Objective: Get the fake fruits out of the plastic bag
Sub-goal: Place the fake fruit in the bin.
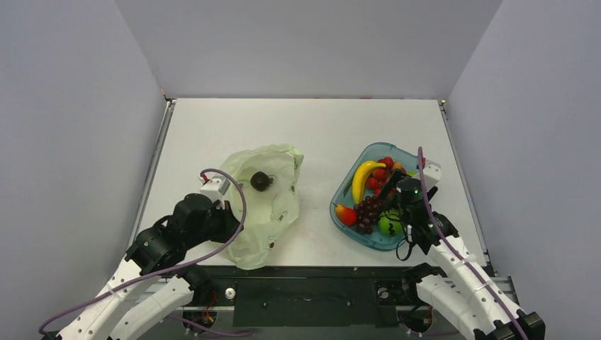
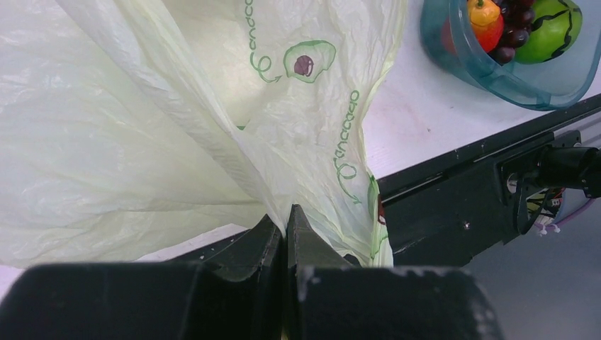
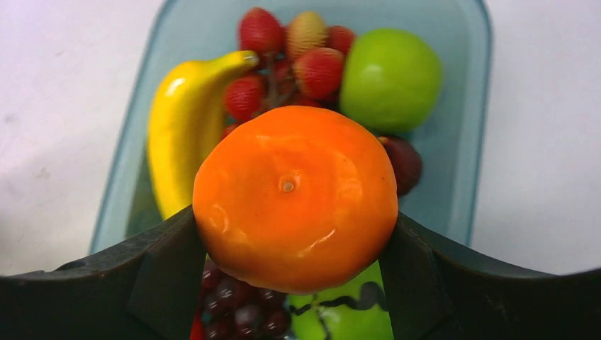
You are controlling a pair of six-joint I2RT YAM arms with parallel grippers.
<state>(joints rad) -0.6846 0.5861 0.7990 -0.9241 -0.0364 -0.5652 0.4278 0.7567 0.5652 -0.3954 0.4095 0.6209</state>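
Note:
The pale-green plastic bag [image 1: 268, 202] lies crumpled left of centre. My left gripper [image 1: 225, 212] is shut on a fold of the bag [image 2: 177, 127], its jaws pressed together on the film [image 2: 285, 216]. A dark round shape [image 1: 260, 180] shows at the bag's top; I cannot tell if it is print or an object. My right gripper [image 3: 292, 216] is shut on the round orange fruit [image 3: 294, 195] and holds it over the blue tray [image 1: 351, 180]. The yellow banana [image 1: 361, 180] and the red fruit with a green top [image 1: 346, 214] lie in the tray.
The tray [image 3: 482, 85] also holds a purple grape bunch [image 1: 367, 211], round green fruits [image 3: 390, 78] and a small red cluster [image 3: 283, 57]. The black rail [image 2: 461, 191] runs along the table's near edge. Grey walls stand on three sides.

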